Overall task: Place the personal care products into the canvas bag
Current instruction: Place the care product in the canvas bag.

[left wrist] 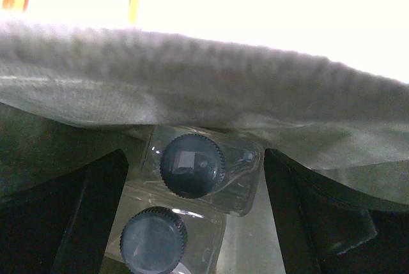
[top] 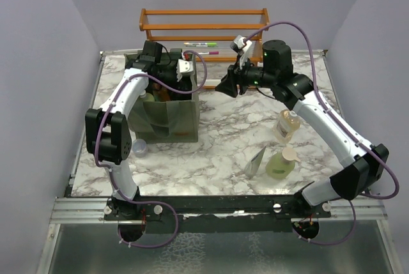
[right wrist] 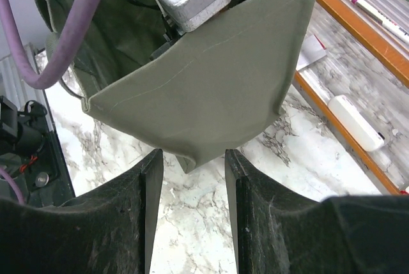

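The left gripper (left wrist: pixel 195 159) sits inside the canvas bag (top: pixel 169 121), its fingers spread and released on either side of two clear bottles with black caps (left wrist: pixel 192 165) resting in the bag. The right gripper (right wrist: pixel 193 159) is half-open and empty, just beside the bag's corner. Caution: a slack fold of the bag wall hangs over the left fingers. Lifting out may snag it, tipping the bag or dragging a bottle along. The amber bottle (top: pixel 287 126), green pump bottle (top: pixel 281 164) and grey pouch (top: pixel 257 161) lie on the table (top: pixel 223 127), not yet packed.
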Tool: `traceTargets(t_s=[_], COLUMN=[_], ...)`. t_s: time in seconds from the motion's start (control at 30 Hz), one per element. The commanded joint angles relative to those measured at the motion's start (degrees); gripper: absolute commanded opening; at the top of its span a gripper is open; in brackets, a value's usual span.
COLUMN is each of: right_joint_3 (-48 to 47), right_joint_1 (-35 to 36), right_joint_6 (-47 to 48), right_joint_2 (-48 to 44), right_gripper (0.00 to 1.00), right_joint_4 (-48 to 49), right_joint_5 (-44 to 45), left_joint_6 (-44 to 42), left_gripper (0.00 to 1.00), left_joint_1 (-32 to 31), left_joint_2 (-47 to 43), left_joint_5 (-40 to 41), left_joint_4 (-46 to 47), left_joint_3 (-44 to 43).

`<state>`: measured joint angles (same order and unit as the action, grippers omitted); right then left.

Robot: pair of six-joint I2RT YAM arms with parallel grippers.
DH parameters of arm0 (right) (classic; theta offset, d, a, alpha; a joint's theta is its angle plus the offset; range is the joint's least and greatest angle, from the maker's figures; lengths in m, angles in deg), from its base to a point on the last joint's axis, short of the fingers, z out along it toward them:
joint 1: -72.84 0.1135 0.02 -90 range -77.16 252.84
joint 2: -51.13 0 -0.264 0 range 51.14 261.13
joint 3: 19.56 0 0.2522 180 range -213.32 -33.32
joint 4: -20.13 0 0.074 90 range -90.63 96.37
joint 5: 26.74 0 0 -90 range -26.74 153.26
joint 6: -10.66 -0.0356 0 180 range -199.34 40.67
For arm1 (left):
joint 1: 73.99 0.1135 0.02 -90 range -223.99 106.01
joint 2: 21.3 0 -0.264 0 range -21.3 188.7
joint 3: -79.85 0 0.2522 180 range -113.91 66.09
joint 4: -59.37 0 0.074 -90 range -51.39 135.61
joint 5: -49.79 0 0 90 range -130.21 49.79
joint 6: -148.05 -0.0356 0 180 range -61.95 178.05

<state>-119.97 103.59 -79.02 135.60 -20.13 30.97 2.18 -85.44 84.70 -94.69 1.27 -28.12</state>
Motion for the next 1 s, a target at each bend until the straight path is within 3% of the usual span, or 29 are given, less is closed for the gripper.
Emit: traceTargets(t_s=[0.0, 0.53, 0.97], right_joint_3=[0.64, 0.65, 4.17], right_joint_1=[-0.33, -0.6, -3.61], right_joint_6=[0.56, 1.28, 4.96], right_joint_2=[-2.44, -3.49, -8.51], right_gripper=[0.44, 0.44, 0.46], right_joint_4=[1.32, 1.21, 0.9], right_joint_5=[-0.05, 0.22, 6.35], left_joint_6=[0.38, 0.81, 5.22], left_gripper=[0.91, 0.91, 0.91], left_joint_1=[0.02, 0.03, 0.03], left_joint_2=[-3.69, -9.28, -18.88], left_joint_5=[-0.83, 1.35, 11.48], left_joint_4=[3.01, 2.84, 3.16], left_joint_3=[0.14, -0.06, 0.02])
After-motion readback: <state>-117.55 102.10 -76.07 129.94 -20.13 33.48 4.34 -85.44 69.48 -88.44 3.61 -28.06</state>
